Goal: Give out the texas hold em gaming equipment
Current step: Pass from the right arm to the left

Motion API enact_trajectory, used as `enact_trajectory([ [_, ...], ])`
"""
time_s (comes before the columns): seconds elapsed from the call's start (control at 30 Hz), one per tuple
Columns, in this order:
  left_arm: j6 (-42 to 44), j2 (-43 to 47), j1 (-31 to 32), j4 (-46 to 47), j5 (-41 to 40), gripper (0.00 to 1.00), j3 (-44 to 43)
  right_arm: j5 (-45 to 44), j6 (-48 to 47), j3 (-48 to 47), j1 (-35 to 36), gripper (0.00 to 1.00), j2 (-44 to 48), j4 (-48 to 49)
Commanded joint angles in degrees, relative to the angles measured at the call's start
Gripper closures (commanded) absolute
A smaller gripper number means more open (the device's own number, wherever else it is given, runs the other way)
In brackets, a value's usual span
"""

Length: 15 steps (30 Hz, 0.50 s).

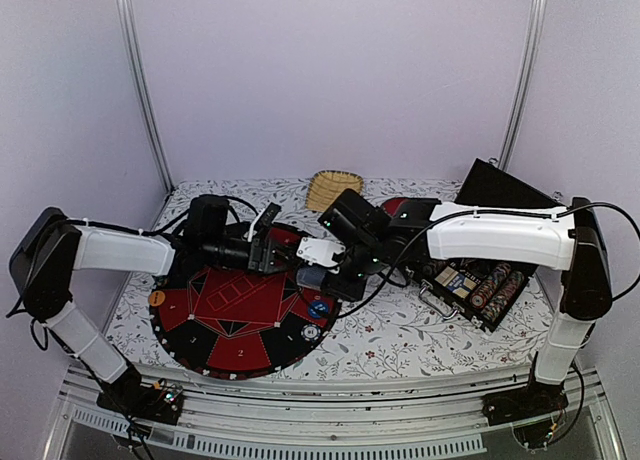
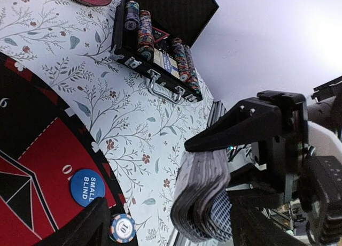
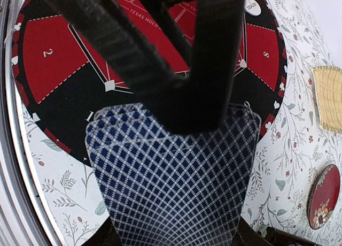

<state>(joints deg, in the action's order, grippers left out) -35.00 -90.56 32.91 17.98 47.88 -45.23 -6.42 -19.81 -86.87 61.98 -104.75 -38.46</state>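
A thick deck of playing cards [image 3: 171, 176] with blue diamond backs is clamped between my right gripper's [image 3: 173, 236] fingers above the round red-and-black poker mat [image 1: 240, 325]. In the left wrist view the deck [image 2: 206, 198] shows edge-on. It sits between my left gripper's [image 2: 165, 224] widely parted jaws, clear of the lower-left finger. A black left finger [image 3: 197, 96] lies across the deck's top card. On the mat lie a blue SMALL BLIND button [image 2: 85, 187], a striped "10" chip [image 2: 122, 227], a white button [image 3: 253, 6] and an orange button [image 1: 157, 297].
An open black case [image 1: 478, 285] with rows of chips stands at the right, its lid raised. A woven basket [image 1: 333, 188] lies at the back, and a round dark-red plate [image 3: 323, 198] near it. The floral tablecloth [image 2: 133, 123] surrounds the mat.
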Motion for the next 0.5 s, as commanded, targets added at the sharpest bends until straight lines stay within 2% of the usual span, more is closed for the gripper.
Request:
enact_trajectory([
  [0.0, -1.59, -1.53, 1.23, 5.89, 2.68, 0.20, 1.12, 0.79, -1.51, -1.93, 0.25, 0.50, -0.91, 0.05],
  [0.2, -1.28, -3.74, 3.19, 6.05, 3.05, 0.21, -0.70, 0.07, -2.31, -3.29, 0.25, 0.51, -2.42, -0.56],
  [0.37, 1.33, -4.66, 3.53, 1.42, 1.02, 0.37, -1.70, -0.55, -2.52, -3.67, 0.25, 0.51, -2.33, -0.14],
  [0.47, 3.80, -4.88, 4.11, -1.47, -0.26, 0.50, -2.87, -0.73, -2.63, -4.28, 0.23, 0.51, -2.47, -0.13],
])
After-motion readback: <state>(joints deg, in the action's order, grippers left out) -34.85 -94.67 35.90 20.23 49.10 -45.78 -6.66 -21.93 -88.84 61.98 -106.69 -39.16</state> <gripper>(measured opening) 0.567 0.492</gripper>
